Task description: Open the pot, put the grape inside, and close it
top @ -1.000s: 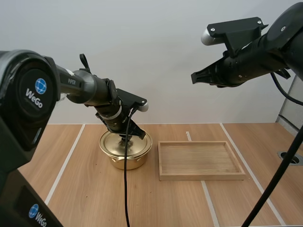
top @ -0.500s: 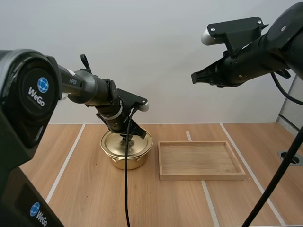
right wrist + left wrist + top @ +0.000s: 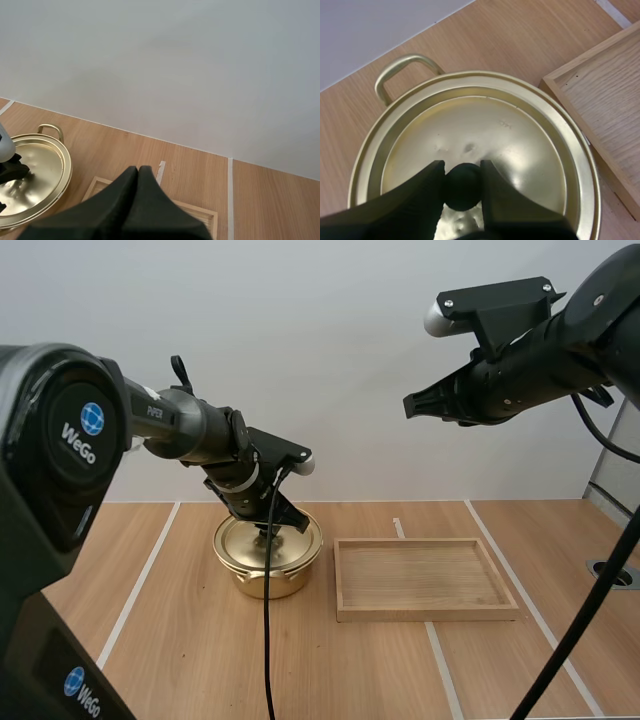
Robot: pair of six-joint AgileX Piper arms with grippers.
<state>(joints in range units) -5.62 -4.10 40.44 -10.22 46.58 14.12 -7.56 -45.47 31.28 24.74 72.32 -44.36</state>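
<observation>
Left tool seemingly snug on knob

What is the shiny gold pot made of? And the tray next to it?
The pot looks like metal, maybe brass-coloured aluminium: golden and polished, with bright reflections across its lid. The tray looks like bare wood: pale, matte, with visible grain lines. The lid's black knob is dull, probably plastic.

"WeGo" in white on the left arm's round housing, again on the lower housing; "PiPER" along the forearm.
</observation>
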